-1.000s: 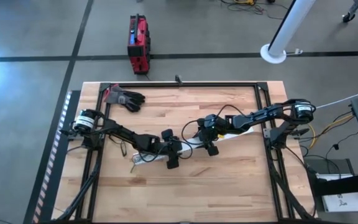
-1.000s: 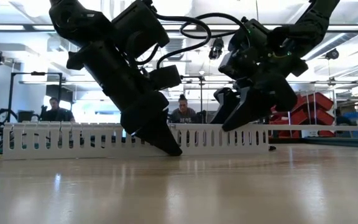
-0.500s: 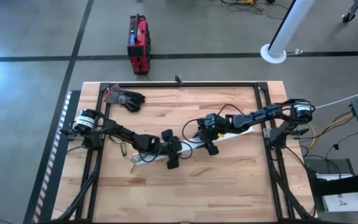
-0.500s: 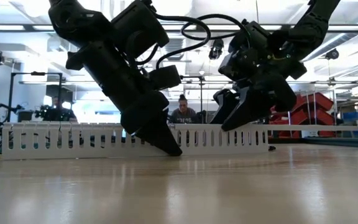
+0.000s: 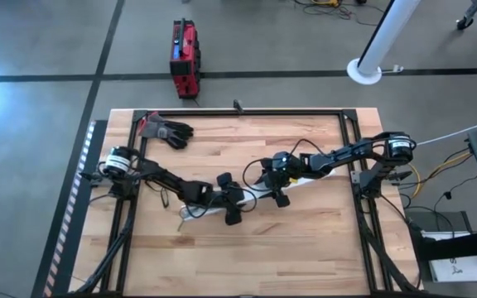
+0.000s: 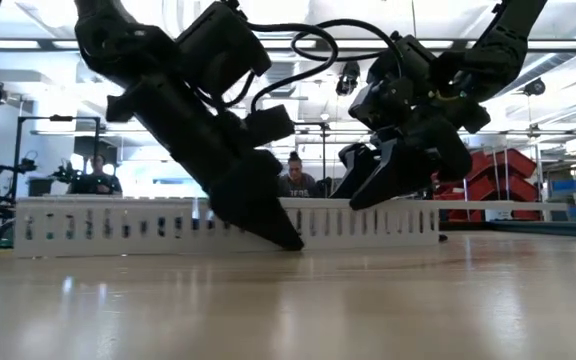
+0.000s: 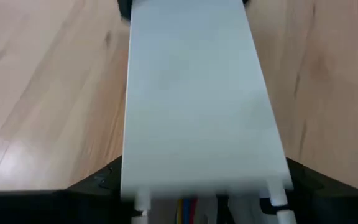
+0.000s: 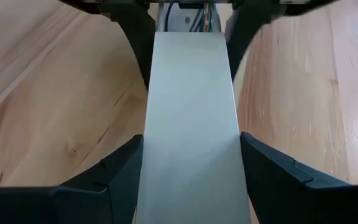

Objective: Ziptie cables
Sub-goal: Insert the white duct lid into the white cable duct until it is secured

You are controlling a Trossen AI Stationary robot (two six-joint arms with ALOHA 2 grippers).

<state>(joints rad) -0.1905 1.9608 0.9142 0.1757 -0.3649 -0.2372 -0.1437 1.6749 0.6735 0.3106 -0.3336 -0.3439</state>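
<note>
Both grippers down on the long white channel mid-table: left gripper (image 5: 232,205) and right gripper (image 5: 281,189), each with fingers closed on either side of the flat white lid (image 8: 191,118), pinching it. Cables (image 7: 188,208) just poking out under the lid end right at the left fingers, coloured strands with black and grey ones. Black glove (image 5: 167,131) well off behind the left arm

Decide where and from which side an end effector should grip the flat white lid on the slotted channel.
Across its two long edges, from above, probably: the lid is flat and narrow atop the channel, so only its width suits a pinch. The left end effector and right end effector grip it so.
</note>
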